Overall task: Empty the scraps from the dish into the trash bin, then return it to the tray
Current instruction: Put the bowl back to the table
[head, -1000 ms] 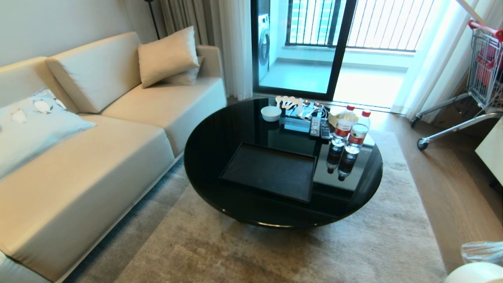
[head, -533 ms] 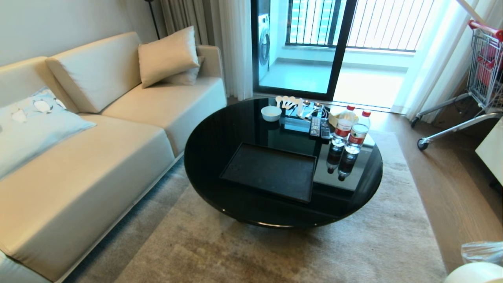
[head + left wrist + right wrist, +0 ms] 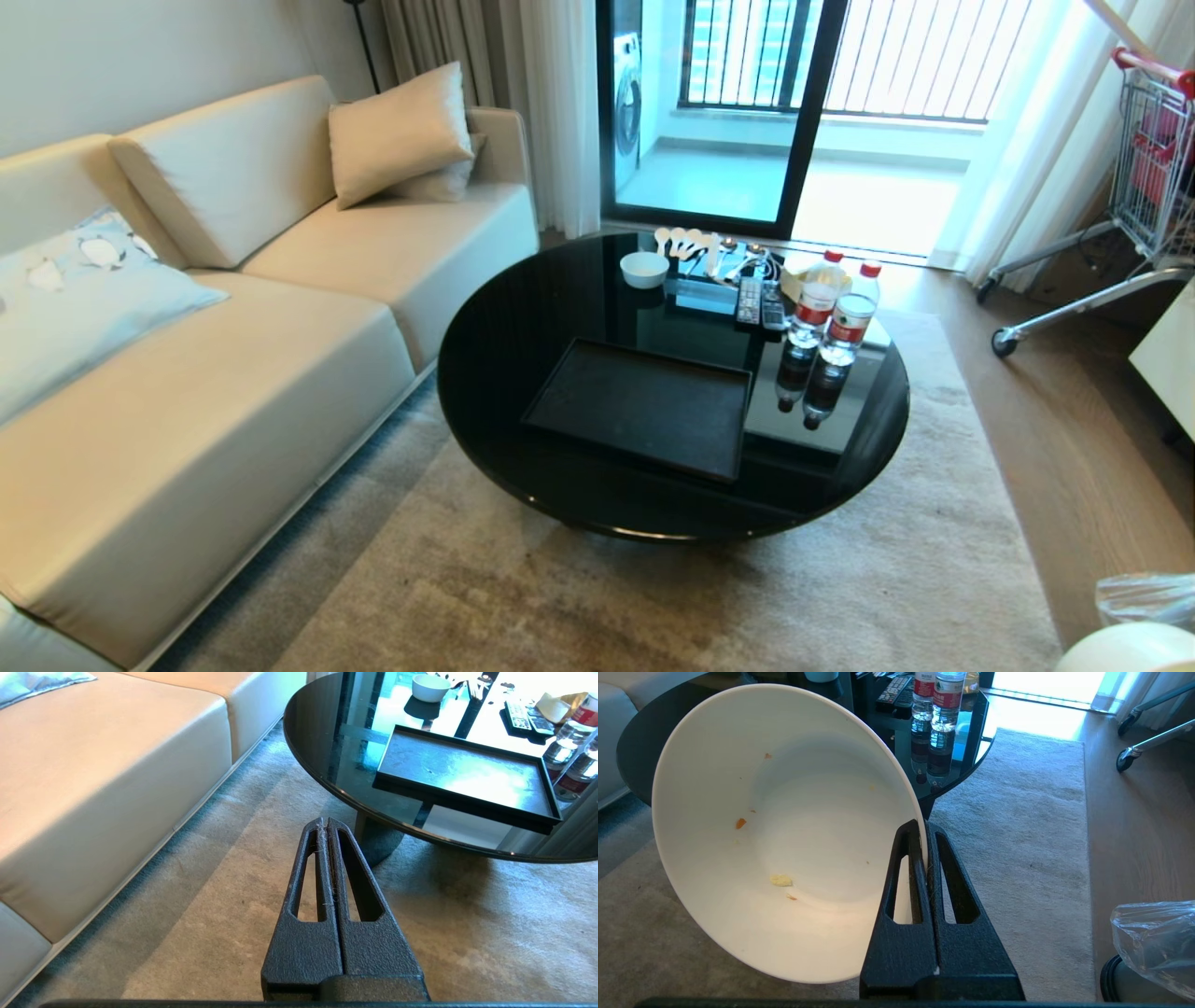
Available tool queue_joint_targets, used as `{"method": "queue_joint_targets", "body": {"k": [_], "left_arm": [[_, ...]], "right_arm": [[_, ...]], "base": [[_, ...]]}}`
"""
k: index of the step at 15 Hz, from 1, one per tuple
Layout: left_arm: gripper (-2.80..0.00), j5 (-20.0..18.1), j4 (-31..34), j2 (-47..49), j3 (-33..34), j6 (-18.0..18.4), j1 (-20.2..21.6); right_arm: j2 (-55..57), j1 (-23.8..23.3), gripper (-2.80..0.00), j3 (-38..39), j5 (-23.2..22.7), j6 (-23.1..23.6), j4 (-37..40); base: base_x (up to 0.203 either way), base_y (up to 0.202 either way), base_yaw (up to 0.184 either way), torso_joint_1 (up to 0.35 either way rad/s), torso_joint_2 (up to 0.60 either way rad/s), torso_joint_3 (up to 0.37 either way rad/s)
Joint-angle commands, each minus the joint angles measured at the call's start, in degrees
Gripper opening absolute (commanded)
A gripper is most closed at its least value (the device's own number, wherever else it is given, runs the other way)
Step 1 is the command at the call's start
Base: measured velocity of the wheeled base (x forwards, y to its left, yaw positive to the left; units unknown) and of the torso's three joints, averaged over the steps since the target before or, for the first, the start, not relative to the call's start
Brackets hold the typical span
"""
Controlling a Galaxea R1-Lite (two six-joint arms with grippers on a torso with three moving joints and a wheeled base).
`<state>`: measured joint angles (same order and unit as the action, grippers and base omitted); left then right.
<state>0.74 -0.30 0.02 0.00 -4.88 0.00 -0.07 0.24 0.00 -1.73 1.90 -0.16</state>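
Looking from the head, the tray (image 3: 644,408) lies empty near the round table's (image 3: 504,345) front edge. Left wrist: the left gripper (image 3: 327,823) hangs pinched together above the rug (image 3: 467,933). Right wrist: the right gripper (image 3: 926,828) clamps the tilted dish (image 3: 784,826) by its rim, a few scraps (image 3: 781,880) inside, the trash bin (image 3: 1153,947) nearby.

No visible change at all.

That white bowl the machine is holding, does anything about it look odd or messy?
The dish hangs tipped on its side, pinched by its rim in the right gripper. A few scraps, yellow and orange, cling inside. Nothing shows spilled on the rug. The tray sits bare.
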Motion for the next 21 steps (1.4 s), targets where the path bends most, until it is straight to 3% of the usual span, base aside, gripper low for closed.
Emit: {"method": "queue_joint_targets", "body": {"k": [1,7,21], "left_arm": [[-2.80,0.0,0.0,0.0,0.0,0.0,0.0],[-2.80,0.0,0.0,0.0,0.0,0.0,0.0],[-2.80,0.0,0.0,0.0,0.0,0.0,0.0]], "right_arm": [[0.1,0.0,-2.80,0.0,0.0,0.0,0.0],[0.1,0.0,-2.80,0.0,0.0,0.0,0.0],[0.1,0.0,-2.80,0.0,0.0,0.0,0.0]], "base": [[0.000,0.000,0.000,0.000,0.00,0.000],[0.009,0.000,0.000,0.000,0.00,0.001],[0.184,0.000,0.000,0.005,0.00,0.004]]}}
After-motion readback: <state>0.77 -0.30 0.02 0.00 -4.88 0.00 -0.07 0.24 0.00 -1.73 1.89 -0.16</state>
